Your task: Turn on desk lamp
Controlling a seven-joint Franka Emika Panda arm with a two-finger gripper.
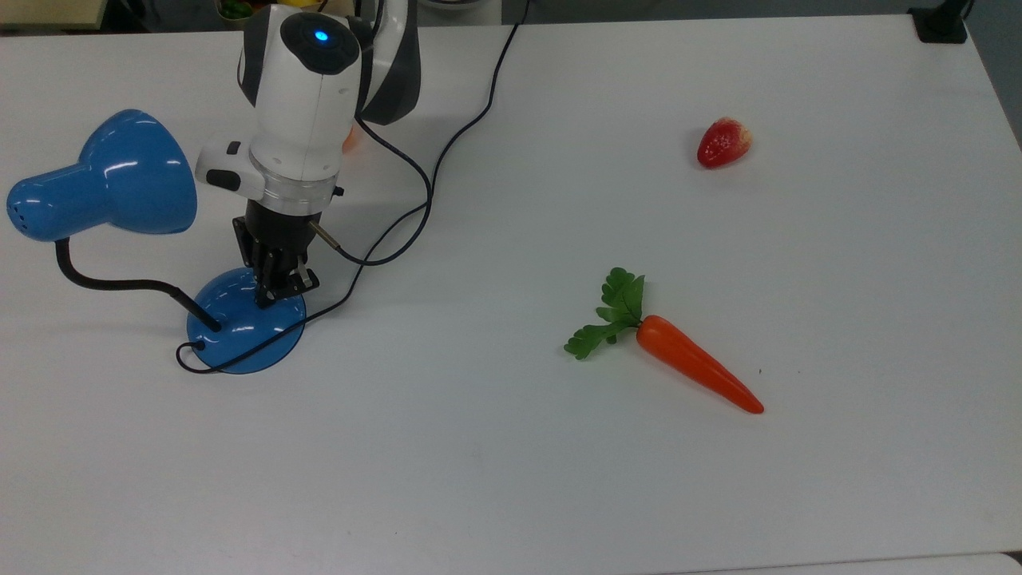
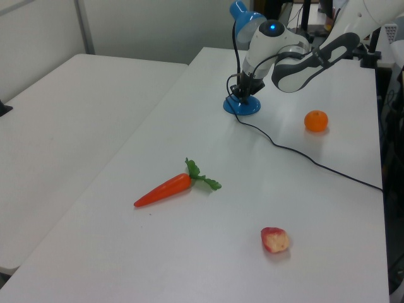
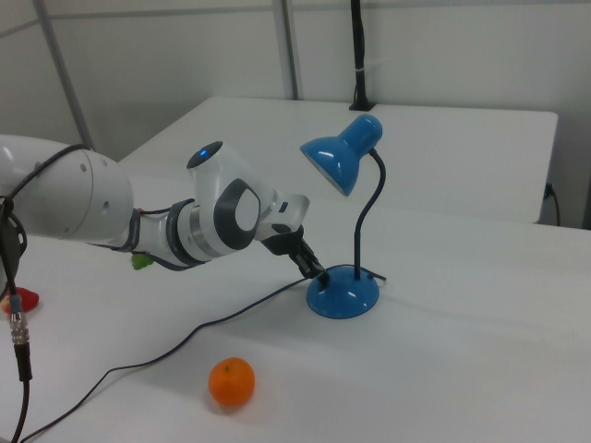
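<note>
A: The desk lamp (image 1: 104, 180) stands at the top view's left on the white worktop (image 1: 559, 479) — its round blue base (image 1: 243, 335) sits flat, the black bendy neck (image 1: 112, 279) rises from it, and the bell-shaped shade (image 3: 343, 155) tilts out to the right view's left.

B: And the claw (image 1: 275, 294)?

A: It points down onto the top of the base, its tip touching the dome in the right view (image 3: 319, 273). Its fingers are pressed together.

B: What lies around the lamp?

A: A thin black cord (image 1: 196, 359) loops out of the base's edge. A carrot (image 1: 695, 371) lies mid-worktop, a strawberry (image 1: 722, 142) well beyond it — and an orange (image 2: 315, 120) sits near the arm (image 2: 303, 60) in the left view.
</note>
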